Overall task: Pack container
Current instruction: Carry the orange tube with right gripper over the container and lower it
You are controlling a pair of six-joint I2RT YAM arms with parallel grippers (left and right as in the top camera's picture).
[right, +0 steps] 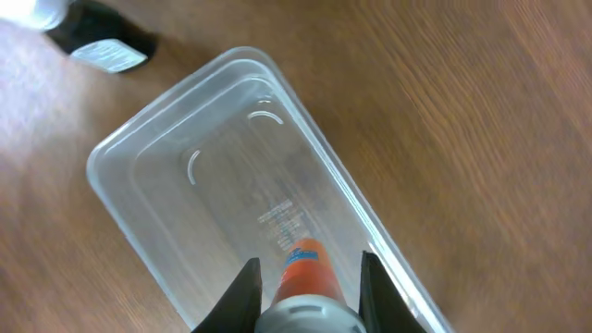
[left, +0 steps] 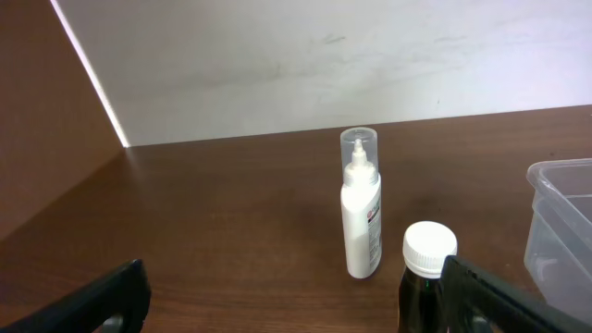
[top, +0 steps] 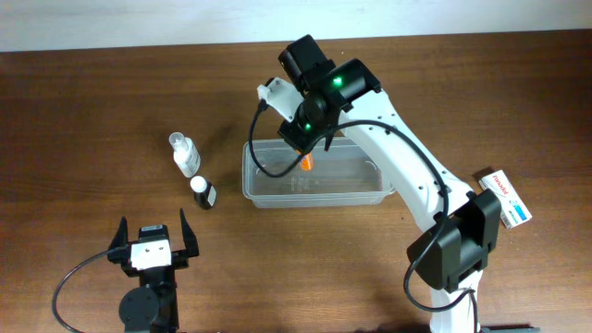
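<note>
I am holding an orange-capped tube point(right: 302, 270) in my right tool point(right: 310, 262) over the container point(right: 213, 185). Next, it is needing a gentle drop inside.

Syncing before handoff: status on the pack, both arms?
Left gripper open, empty. Right gripper shut on orange-capped item over container. Spray bottle, dark bottle outside, not blocking.

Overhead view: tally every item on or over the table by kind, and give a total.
Bottles: 2, white bottle and dark bottle
Container: 1
Box: 1
Orange-tipped item: 1
Total: 5
</note>
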